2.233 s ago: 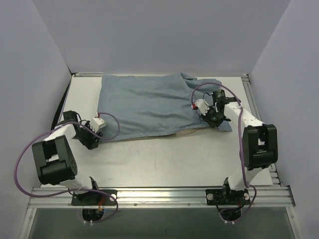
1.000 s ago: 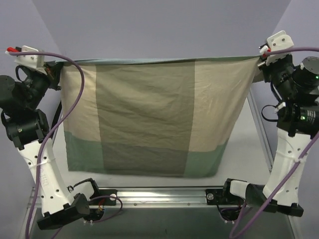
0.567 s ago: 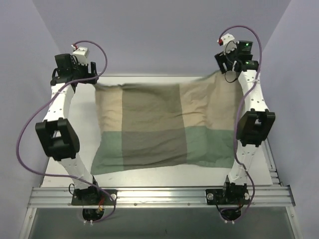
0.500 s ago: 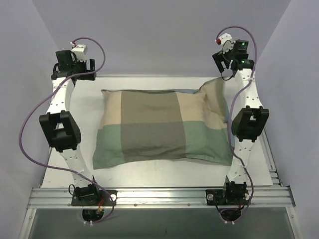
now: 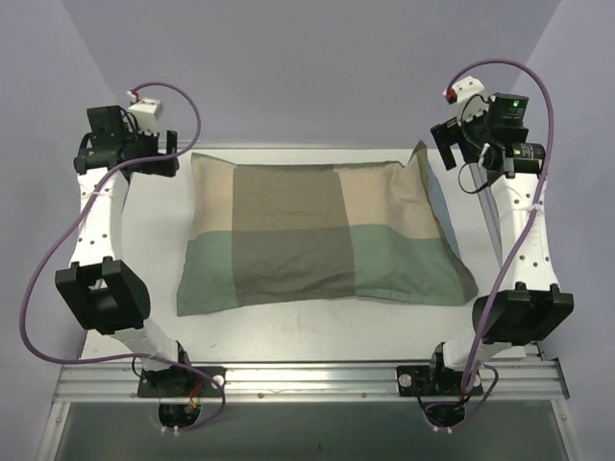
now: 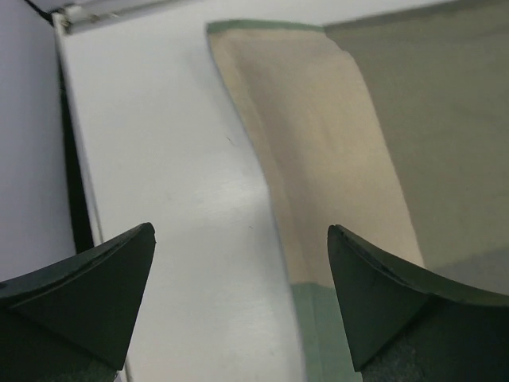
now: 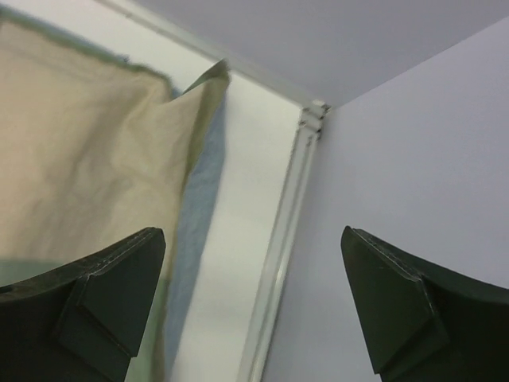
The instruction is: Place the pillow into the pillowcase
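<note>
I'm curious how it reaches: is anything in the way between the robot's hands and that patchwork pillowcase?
Nothing visible. The left hand and right hand hang open by the far corners of the pillowcase, with only table surface between.

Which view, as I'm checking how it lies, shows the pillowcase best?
The top view: the whole pillowcase shows, patterned face up, lying on the table. The left wrist view catches only its tan and olive left end; the right wrist view only a tan corner with a grey-blue edge.
</note>
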Motion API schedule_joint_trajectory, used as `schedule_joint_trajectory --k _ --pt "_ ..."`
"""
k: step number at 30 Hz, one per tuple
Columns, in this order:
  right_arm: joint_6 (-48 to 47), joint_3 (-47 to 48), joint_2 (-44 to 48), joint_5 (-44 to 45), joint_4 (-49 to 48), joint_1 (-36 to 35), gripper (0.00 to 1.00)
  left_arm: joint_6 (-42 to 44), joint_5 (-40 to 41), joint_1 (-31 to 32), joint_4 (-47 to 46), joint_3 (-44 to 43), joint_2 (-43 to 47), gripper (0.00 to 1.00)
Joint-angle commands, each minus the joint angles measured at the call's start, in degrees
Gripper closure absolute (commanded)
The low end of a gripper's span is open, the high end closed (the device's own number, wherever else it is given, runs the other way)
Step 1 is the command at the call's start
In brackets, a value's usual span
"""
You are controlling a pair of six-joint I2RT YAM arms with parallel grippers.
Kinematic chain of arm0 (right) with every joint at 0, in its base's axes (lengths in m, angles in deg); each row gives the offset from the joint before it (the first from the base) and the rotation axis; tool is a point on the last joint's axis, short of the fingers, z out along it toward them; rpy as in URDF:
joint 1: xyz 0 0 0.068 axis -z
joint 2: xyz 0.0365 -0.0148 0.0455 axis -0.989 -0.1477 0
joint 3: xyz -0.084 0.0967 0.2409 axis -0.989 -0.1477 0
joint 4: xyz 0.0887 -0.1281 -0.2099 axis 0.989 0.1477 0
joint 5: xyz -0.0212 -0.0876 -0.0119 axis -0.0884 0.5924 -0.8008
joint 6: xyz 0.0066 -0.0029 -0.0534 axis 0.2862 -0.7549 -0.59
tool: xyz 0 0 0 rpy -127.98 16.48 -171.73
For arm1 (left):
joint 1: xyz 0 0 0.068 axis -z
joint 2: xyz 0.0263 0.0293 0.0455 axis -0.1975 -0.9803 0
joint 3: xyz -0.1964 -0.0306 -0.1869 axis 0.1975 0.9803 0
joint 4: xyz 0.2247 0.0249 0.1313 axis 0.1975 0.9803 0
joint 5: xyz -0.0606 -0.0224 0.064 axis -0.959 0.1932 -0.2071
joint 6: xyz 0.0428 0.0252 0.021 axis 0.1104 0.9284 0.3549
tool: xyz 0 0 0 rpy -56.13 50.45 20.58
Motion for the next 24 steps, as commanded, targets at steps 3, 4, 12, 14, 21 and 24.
schedule_joint_trajectory --k 3,4,12,14,21,24 --pt "4.9 -8.0 0.6 -11.7 21.0 -0.2 0.0 3.7 -9.6 5.9 5.6 18.3 12.2 0.02" --pt "5.7 -9.2 0.6 -11.9 23.9 -0.8 0.0 3.4 -9.4 7.0 5.7 21.2 13.6 0.02" --pt "12.5 -8.6 -13.9 -10.6 23.1 1.3 0.33 -0.7 -9.8 15.1 4.2 36.6 17.8 0.03" --pt "14.8 -5.5 -17.9 -9.5 21.2 2.5 0.42 -1.3 -9.1 16.1 4.0 36.9 17.3 0.03" --pt "15.1 7.9 -35.7 -6.6 18.2 3.6 0.6 -2.7 -6.9 16.2 4.6 33.5 14.6 0.03" --pt "14.4 12.6 -40.7 -3.5 17.6 4.7 0.65 -2.4 -6.1 16.3 6.3 31.5 13.7 0.03"
